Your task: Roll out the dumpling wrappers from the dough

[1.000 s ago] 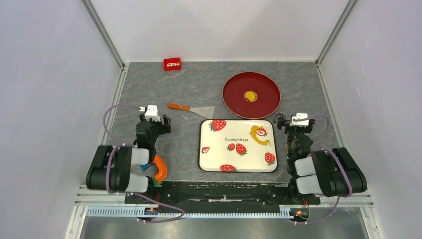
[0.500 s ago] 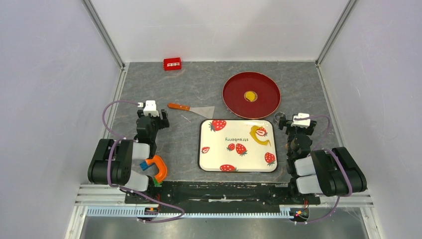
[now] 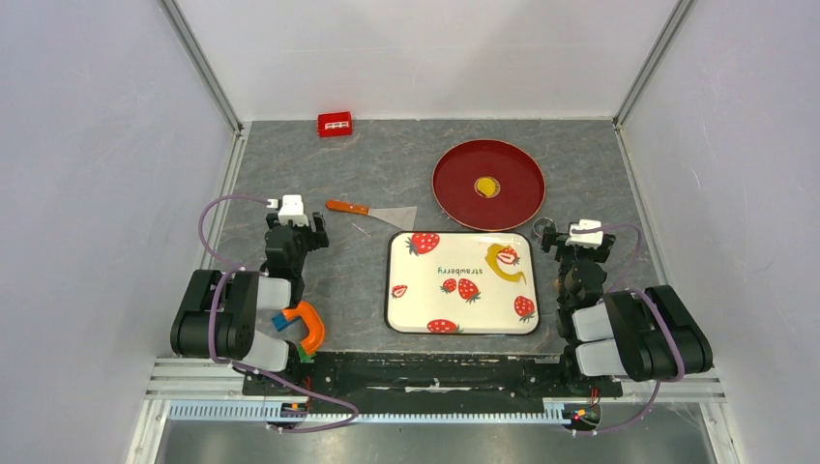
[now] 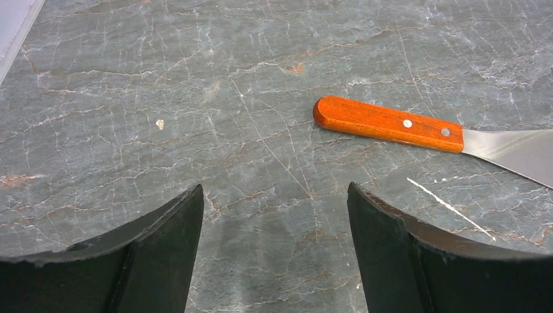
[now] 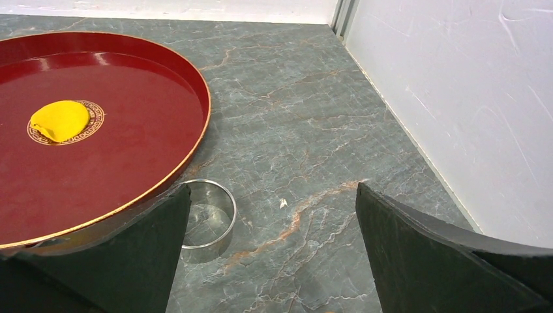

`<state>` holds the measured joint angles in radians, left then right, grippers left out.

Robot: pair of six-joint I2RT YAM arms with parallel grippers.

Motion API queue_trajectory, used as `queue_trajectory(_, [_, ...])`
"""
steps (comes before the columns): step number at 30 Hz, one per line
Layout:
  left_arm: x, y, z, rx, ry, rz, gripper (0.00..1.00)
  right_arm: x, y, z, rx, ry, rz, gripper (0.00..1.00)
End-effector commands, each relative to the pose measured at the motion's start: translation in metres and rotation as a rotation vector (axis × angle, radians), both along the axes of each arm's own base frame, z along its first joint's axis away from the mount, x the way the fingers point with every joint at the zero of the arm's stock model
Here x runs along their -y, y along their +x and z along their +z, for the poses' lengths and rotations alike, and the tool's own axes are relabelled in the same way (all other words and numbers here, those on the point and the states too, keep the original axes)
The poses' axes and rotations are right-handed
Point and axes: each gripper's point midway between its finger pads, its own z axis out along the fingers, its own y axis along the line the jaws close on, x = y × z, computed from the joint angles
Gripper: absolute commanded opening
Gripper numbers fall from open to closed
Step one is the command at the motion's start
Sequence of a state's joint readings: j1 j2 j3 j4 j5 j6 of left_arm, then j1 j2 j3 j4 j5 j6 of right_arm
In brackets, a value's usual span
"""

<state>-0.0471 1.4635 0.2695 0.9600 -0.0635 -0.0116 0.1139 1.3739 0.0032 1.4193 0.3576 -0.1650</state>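
On plate [image 3: 456, 172], 1 dumpling wrapper [image 3: 486, 186]; on tray [image 3: 425, 302], dough [image 3: 505, 263]; left gripper [image 4: 274, 195], right gripper [image 5: 272, 195] spread.

white walls [image 3: 416, 53], grey marbled tabletop [image 3: 387, 169]

Bright, even overhead light here, and the white walls [image 3: 97, 145] in the top view wash out pale. The left wrist view is sharp on the marbled table [image 4: 195, 98], with a faint shadow pooling under the left gripper [image 4: 274, 189] at bottom centre. Right wrist view: glossy sheen streaks the red plate [image 5: 130, 163] at upper left.
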Motion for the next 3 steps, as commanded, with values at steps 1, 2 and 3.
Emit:
queue_trajectory(1, [-0.0045,0.0103,0.0155,0.058,-0.009,0.028,0.84,0.006,-0.0271,-0.0289,-0.077,0.004,-0.019,0.98])
queue_trajectory(2, [-0.0045,0.0102,0.015,0.056,-0.008,0.028,0.84,0.0058,-0.0273,-0.0293,-0.079,0.004,-0.018,0.98])
queue_trajectory(3, [-0.0043,0.01,0.0165,0.062,-0.008,0.027,0.84,0.0059,-0.0274,-0.0293,-0.078,0.004,-0.018,0.98])
